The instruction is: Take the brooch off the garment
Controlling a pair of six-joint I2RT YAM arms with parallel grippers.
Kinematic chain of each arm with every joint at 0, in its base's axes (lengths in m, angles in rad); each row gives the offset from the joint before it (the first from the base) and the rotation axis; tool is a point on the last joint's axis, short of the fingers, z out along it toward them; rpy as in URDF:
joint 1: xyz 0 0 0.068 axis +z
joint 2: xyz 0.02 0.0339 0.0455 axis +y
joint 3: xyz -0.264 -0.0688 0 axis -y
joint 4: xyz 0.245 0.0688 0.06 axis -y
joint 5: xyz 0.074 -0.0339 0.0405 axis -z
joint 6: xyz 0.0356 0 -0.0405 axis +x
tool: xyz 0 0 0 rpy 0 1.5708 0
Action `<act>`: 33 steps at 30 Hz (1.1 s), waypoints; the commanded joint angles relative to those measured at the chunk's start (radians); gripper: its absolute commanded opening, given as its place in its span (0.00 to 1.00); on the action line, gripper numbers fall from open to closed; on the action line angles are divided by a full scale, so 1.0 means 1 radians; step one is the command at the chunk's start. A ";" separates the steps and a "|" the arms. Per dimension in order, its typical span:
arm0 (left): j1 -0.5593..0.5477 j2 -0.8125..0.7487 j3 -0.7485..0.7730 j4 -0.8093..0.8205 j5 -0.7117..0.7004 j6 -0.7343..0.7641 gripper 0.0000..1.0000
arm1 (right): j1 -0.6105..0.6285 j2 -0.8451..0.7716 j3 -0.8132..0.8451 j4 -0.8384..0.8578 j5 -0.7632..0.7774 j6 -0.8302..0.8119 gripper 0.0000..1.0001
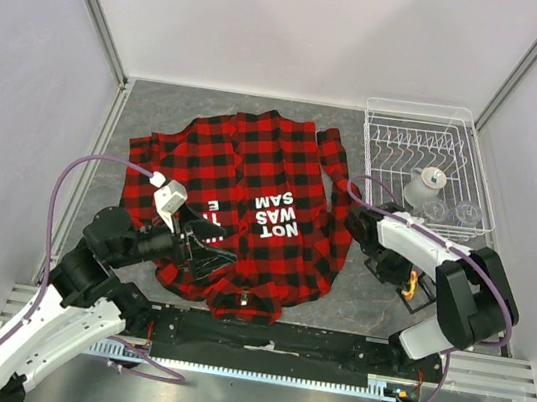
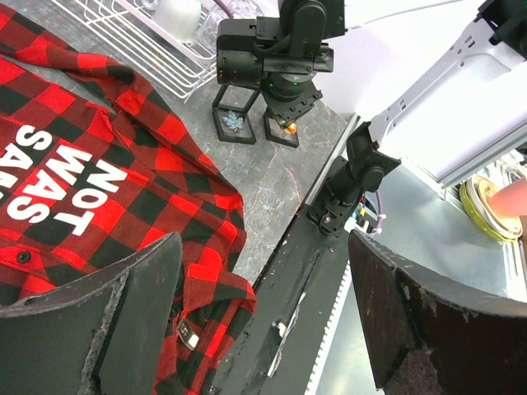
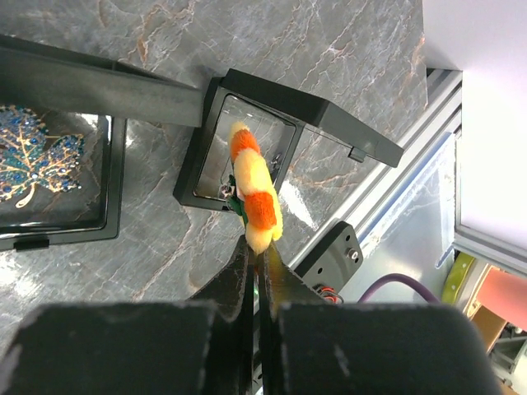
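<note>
The brooch (image 3: 254,193) is off the shirt (image 1: 274,162), pinched in the clenched right hand (image 3: 254,247) just above an open black box (image 3: 321,115) on the table (image 3: 329,41). The left hand (image 2: 262,247) gapes empty over the shirt's collar end. The next move is probably to lower the brooch into the box and let go.

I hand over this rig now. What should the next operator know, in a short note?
Left tool: open, empty, above the near edge of the garment.
Right tool: shut on the brooch, holding it over an open black case on the table, to the right of the garment.
Done: the brooch is off the garment.
Left to do: probably set the brooch down, perhaps in that case, and release it.
</note>
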 commanded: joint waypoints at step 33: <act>-0.052 -0.064 0.010 -0.028 -0.023 0.063 0.88 | -0.083 0.159 0.012 -0.032 0.075 0.058 0.05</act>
